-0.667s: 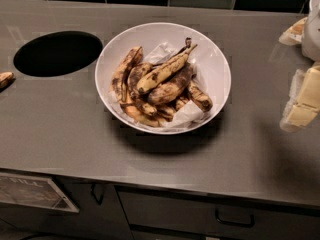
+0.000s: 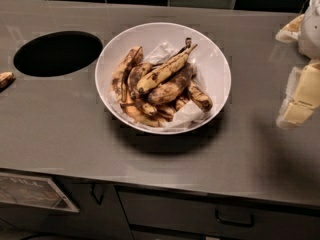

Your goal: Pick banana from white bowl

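My pincer has shifted slightly left since a moment ago: it hangs by the right edge of the view, over the grey counter (image 2: 60, 129), well apart from the white bowl (image 2: 212, 49). Its two pale yellow fingers (image 2: 300, 99) stand apart with only bare counter between them, clamped on nothing. The banana (image 2: 165, 70) lies on top of the heap in the bowl, slanted, with its thin stem pointing up and to the right toward the far rim. Darker, browner bananas (image 2: 172, 89) crowd under and beside it (some touching it), and crumpled white paper (image 2: 160, 51) shows behind them. Left of the bowl is a round dark hole (image 2: 57, 53) in the counter, and at the left edge the end of another banana (image 2: 5, 79) pokes in. Drawer fronts with a dark handle (image 2: 232, 219) run below.
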Robot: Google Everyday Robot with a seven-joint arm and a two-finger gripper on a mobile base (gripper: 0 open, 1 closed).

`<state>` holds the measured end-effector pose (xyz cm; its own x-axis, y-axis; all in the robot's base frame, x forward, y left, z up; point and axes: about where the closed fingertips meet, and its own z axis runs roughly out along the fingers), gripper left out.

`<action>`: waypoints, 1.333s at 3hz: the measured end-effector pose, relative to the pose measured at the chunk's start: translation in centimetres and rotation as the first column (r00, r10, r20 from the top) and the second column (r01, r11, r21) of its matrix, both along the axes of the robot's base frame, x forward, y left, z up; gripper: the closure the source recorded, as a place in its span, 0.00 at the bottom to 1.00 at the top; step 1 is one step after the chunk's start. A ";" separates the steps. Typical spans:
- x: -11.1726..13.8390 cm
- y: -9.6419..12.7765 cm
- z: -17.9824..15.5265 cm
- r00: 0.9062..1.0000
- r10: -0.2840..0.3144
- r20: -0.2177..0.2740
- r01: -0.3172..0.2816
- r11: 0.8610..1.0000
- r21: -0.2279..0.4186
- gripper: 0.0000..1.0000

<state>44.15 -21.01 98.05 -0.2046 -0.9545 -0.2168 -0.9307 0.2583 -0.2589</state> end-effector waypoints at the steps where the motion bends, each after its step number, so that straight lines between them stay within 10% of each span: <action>1: 1.3 3.5 0.5 0.995 0.099 0.003 -0.099 0.995 -0.017 0.00; 2: 2.5 7.7 1.2 0.974 0.226 0.014 -0.225 0.974 -0.022 0.00; 4: 3.9 9.4 1.9 0.964 0.260 0.045 -0.259 0.965 -0.030 0.00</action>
<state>48.04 -11.65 99.99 0.0611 -0.9784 -0.1974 -0.9513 0.0028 -0.3082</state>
